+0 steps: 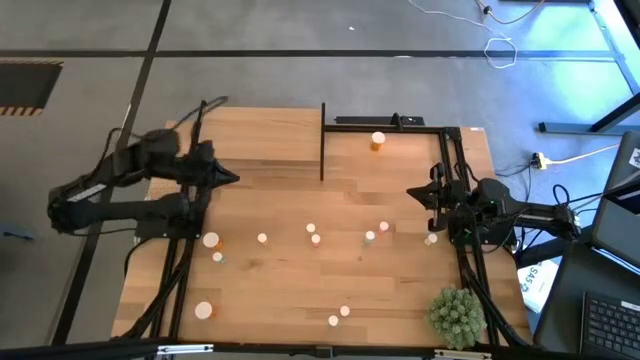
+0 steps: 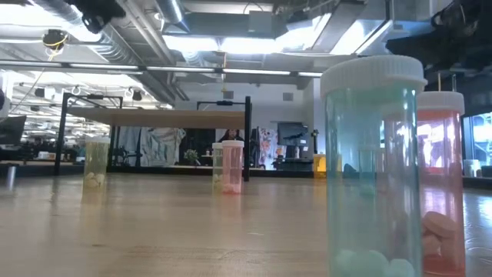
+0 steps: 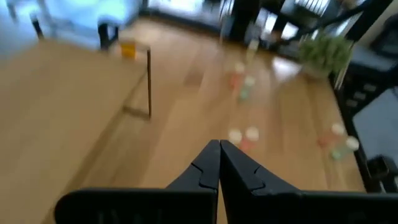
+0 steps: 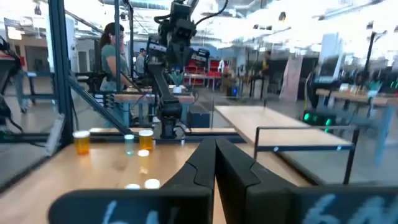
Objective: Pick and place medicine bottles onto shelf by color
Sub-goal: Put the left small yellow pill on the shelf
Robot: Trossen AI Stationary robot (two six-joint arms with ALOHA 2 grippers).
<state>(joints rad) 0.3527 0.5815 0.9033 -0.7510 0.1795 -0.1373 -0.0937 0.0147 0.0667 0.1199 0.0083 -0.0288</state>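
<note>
Several small medicine bottles with white caps stand scattered on the tabletop, among them a pair [image 1: 313,233] at the middle and one [image 1: 370,238] to their right. One orange bottle [image 1: 378,141] stands on the tabletop at the back, to the right of the light wooden shelf [image 1: 400,155]; it also shows in the left wrist view [image 3: 127,48]. My left gripper [image 1: 232,179] is shut and empty, raised above the table's left half. My right gripper [image 1: 412,193] is shut and empty above the table's right part. In the low view a green bottle [image 2: 373,165] and a reddish bottle [image 2: 440,181] stand close up.
A spiky green plant ball [image 1: 457,314] sits at the near right corner. The shelf's thin black posts [image 1: 322,140] stand at its edges. A person [image 4: 112,53] shows in the room beyond the table. Open wood lies between the left gripper and the shelf.
</note>
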